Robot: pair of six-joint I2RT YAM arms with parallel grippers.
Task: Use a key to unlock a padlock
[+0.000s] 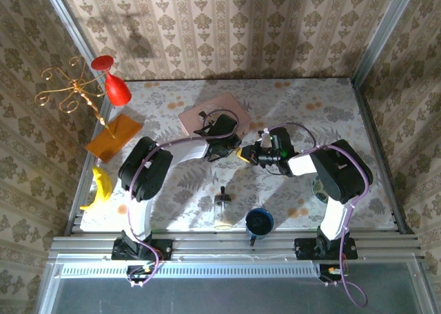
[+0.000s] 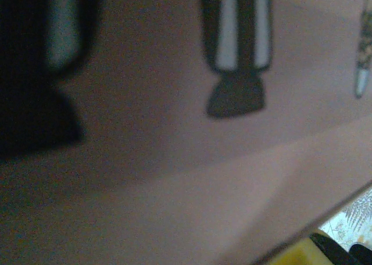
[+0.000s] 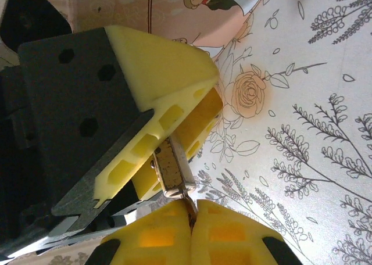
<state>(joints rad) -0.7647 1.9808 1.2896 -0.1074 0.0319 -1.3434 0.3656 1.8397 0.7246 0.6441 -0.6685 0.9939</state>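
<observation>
Right gripper [image 3: 192, 224] is clamped on the key [image 3: 189, 206], which could be bent if turned misaligned with the padlock [image 3: 171, 172] ahead.

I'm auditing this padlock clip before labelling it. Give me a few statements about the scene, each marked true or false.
1. The left gripper clamps the padlock between its yellow fingers. True.
2. The right gripper has its jaws spread wide. False: they are shut on a thin metal piece, apparently the key, which meets the padlock's end.
3. A glass jar and a blue cup stand near the table's near edge. True.
4. The pink picture box lies right beside the blue cup. False: it lies farther back, beyond the two grippers.
</observation>
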